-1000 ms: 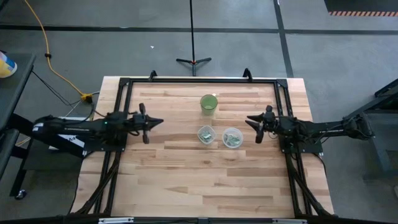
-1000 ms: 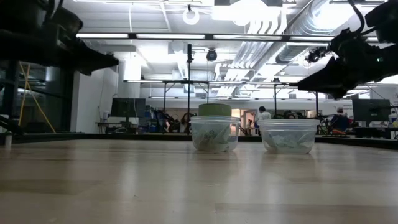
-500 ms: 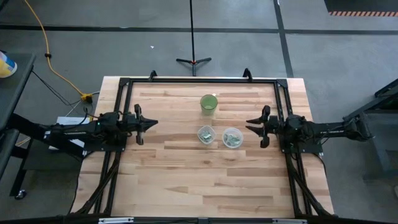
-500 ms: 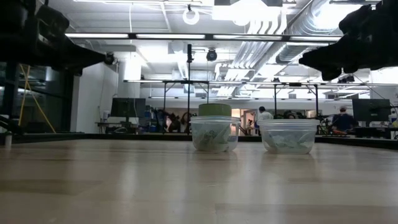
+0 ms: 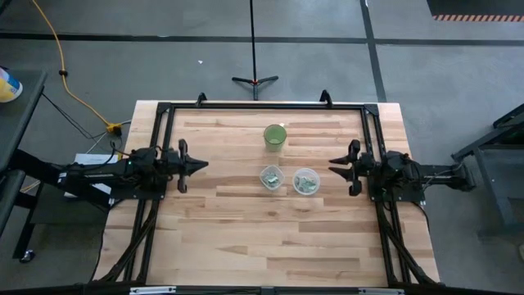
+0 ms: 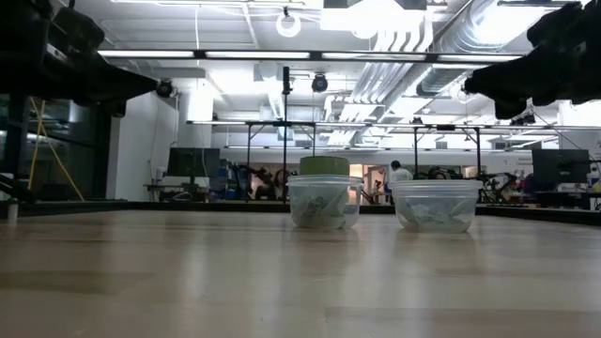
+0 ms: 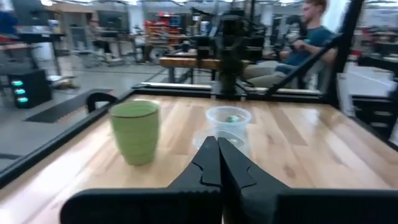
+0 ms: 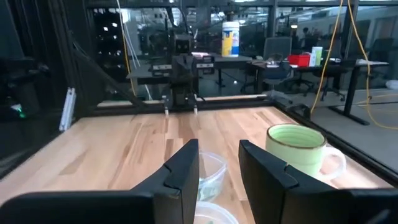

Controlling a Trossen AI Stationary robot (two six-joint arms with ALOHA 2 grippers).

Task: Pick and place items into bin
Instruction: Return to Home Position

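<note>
High view shows packets (image 5: 305, 183) in both bins (image 5: 271, 167), so left jaws, together, and right jaws, apart, hang empty at the worktop's (image 5: 246, 238) sides.

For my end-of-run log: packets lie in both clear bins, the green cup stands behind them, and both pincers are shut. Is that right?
Not quite. The left pincer is shut, but the right pincer is open: the right wrist view shows a clear gap between its fingers. The rest holds: packets lie in the left clear bin and the right clear bin, and the green cup stands behind them.
</note>
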